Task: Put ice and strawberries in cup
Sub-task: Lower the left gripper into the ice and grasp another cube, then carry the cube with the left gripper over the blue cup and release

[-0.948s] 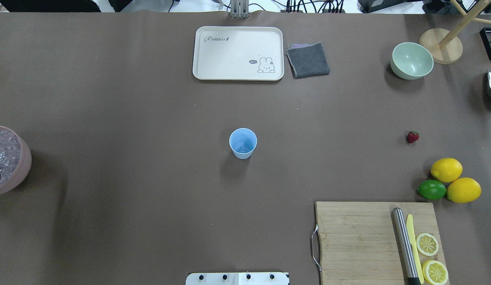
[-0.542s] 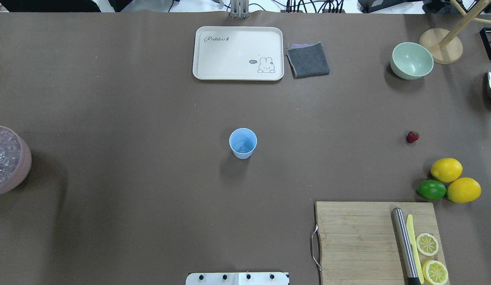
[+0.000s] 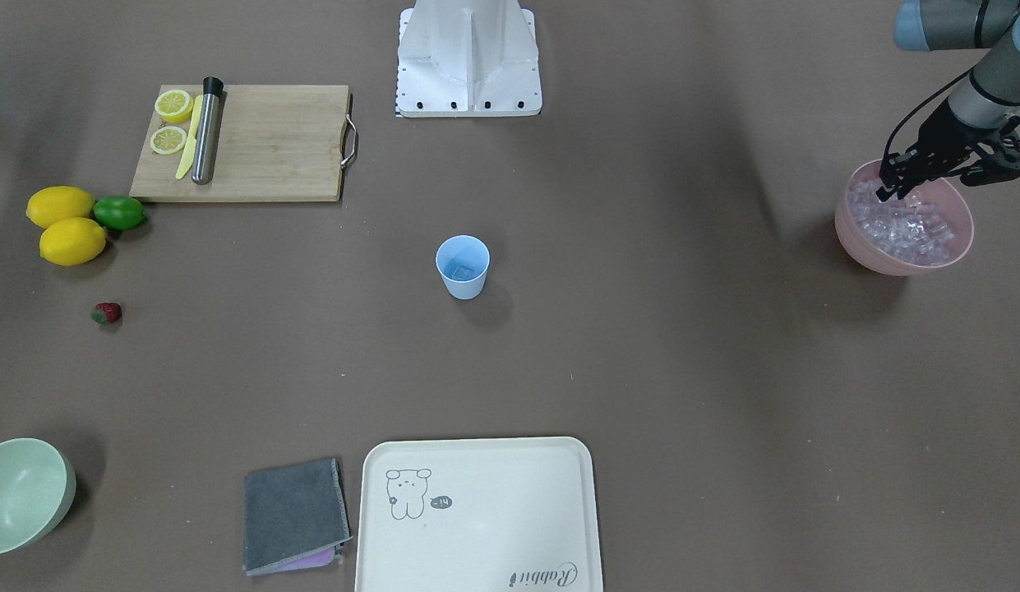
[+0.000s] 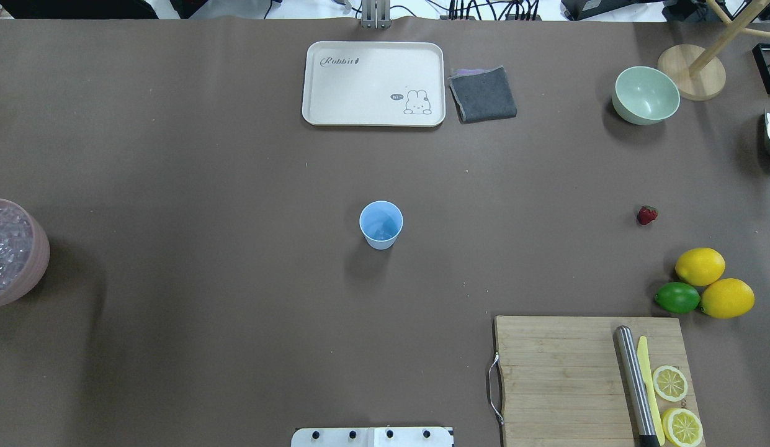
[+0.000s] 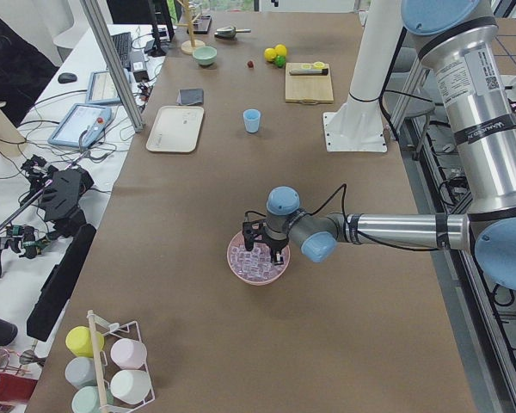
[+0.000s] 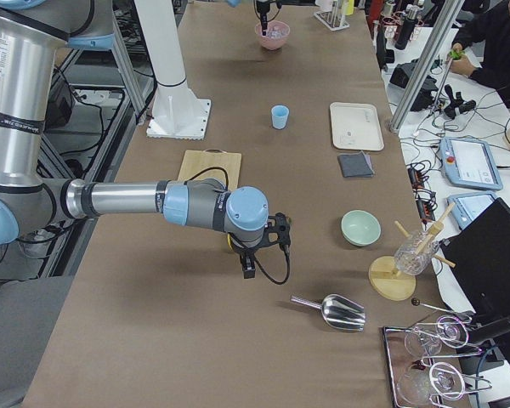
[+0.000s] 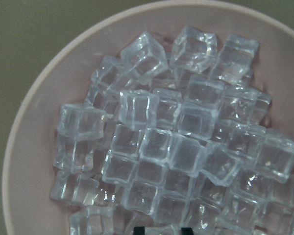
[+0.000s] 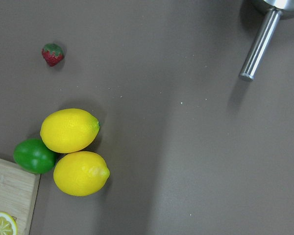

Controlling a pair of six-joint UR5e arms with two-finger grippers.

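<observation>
In the front-facing view my left end effector (image 3: 937,177) hangs just over the big pink plastic bowl (image 3: 888,256), jaws drawn in and most likely holding an ice cube. The small clear ice cubes (image 3: 904,226) lie directly beneath it. The light blue plastic cup (image 3: 463,267) stands mid-way along the worktop (image 3: 641,329), well apart, off to the robot's right. The left wrist view is all cubes, with no long axis to line up on. In the right side view I cannot tell the right end effector (image 6: 248,270) open or closed. Its wrist view shows the tiny red strawberry (image 8: 52,54) near two yellow lemons (image 8: 69,130), so that arm is nearer
</observation>
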